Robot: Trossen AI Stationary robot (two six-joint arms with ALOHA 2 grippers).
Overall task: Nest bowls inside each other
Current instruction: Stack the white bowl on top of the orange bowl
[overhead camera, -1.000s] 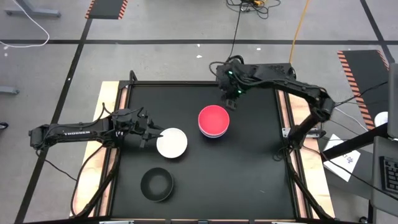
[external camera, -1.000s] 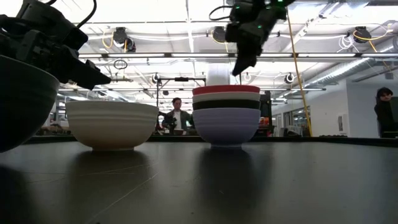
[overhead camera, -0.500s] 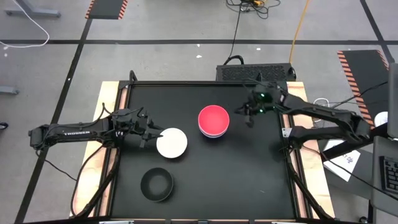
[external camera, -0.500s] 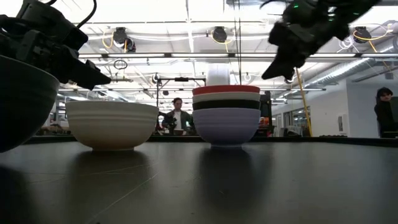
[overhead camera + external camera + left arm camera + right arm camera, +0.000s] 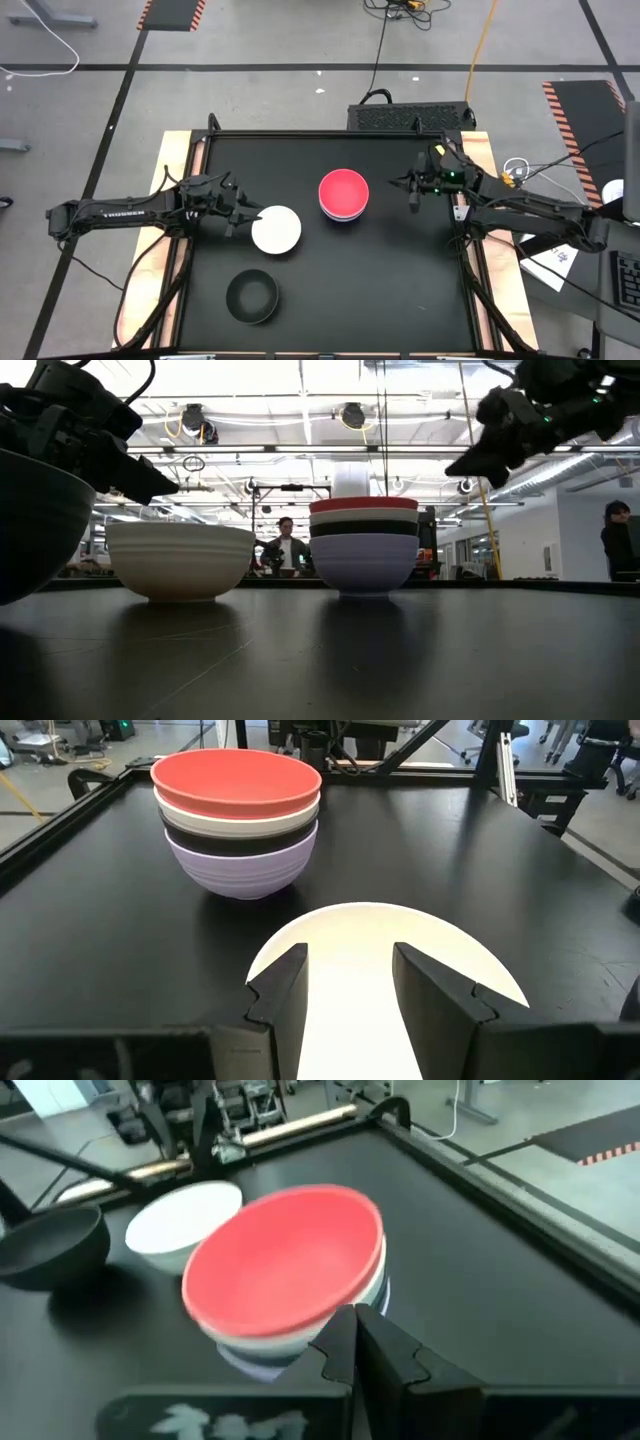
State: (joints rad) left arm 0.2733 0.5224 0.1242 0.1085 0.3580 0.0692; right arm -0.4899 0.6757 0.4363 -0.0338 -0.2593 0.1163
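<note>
High view: a stack of nested bowls [image 5: 344, 194], red on top (below it white, black, then lavender at the base, as the low view shows), sits near the middle of the black table [image 5: 400, 290]. A lone white bowl [image 5: 276, 229] lies near its left, a black bowl [image 5: 252, 297] toward the front. The left gripper [image 5: 243, 214] hangs at the white bowl's rim, fingers spread, empty. The right gripper [image 5: 413, 190] hovers right of the stack, fingers together, empty.
</note>
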